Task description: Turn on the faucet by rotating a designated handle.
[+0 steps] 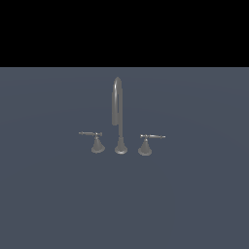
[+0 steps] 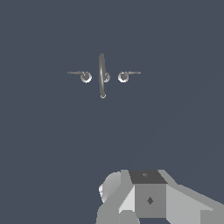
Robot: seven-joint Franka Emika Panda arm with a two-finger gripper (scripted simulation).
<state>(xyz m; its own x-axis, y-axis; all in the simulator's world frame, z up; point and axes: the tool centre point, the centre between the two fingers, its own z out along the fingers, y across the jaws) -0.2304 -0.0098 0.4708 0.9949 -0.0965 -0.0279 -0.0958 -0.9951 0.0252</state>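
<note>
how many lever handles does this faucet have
2. The handle stands on the exterior view's right of the spout, its lever pointing right. The twin handle stands on the left, lever pointing left. None looks hidden.

Dim, flat light fills both renders, with no clear shadows on the grey floor (image 1: pixel 194 204). The faucet (image 1: pixel 117 114) looks soft and coarse, with faint highlights.

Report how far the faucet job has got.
Nothing looks done: in the exterior view, the dull grey gooseneck faucet stands alone, and no arm is near it. The small grey lever handle on that view's right is untouched. The wrist view looks down on the set from far off, and the fingers are in view at the bottom. Approaching, gripping and rotating the lever all remain.
</note>
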